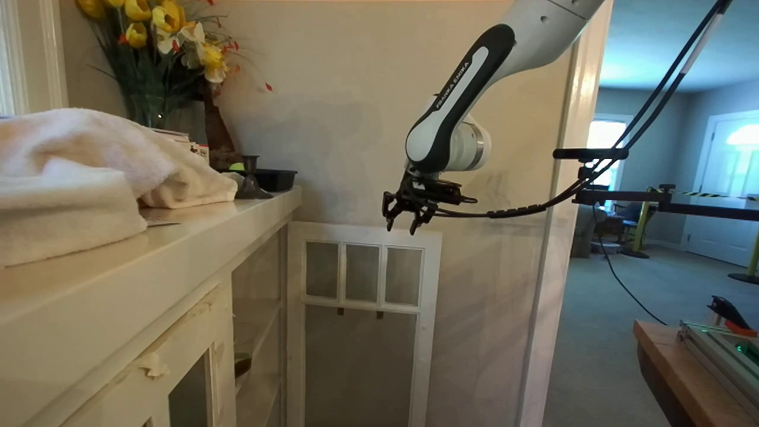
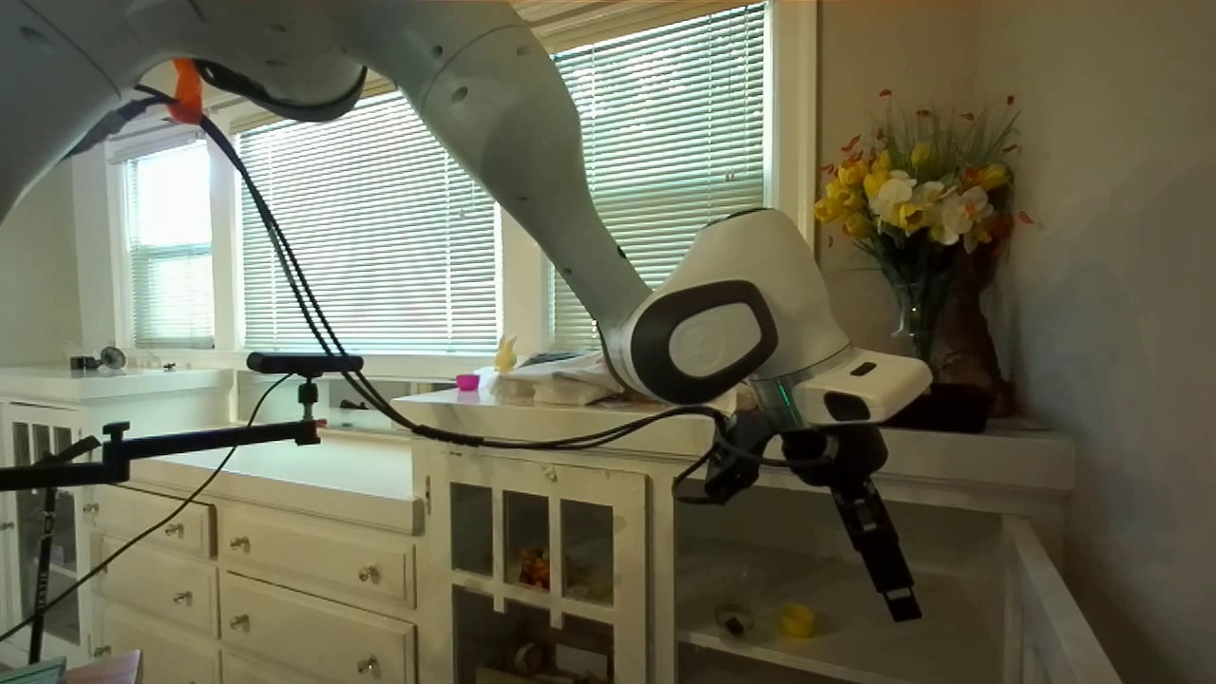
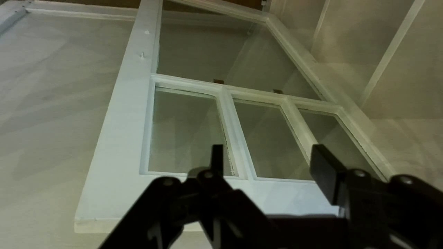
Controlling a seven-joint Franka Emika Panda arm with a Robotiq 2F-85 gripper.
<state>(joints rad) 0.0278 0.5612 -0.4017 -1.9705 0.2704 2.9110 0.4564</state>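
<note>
My black gripper [image 1: 401,226] hangs from the white arm, pointing down, near the top of a white cabinet door [image 1: 431,267] with glass panes. In the wrist view the gripper [image 3: 264,148] stands partly open. The door's white frame [image 3: 117,131] and small panes show behind and between its fingers, with no object gripped. Whether a fingertip touches the door cannot be told. An exterior view has the gripper [image 2: 902,606] in front of the open cabinet shelf [image 2: 845,655], left of the swung-out door [image 2: 1050,598].
The white countertop [image 1: 178,243] bears a crumpled pale towel [image 1: 89,154], a dark candle holder [image 1: 252,181], a black tray [image 1: 278,179] and a vase of yellow flowers [image 2: 912,313]. A yellow cup [image 2: 797,621] sits on the shelf. Black cables [image 2: 570,442] trail from the wrist. A wall stands beside the door.
</note>
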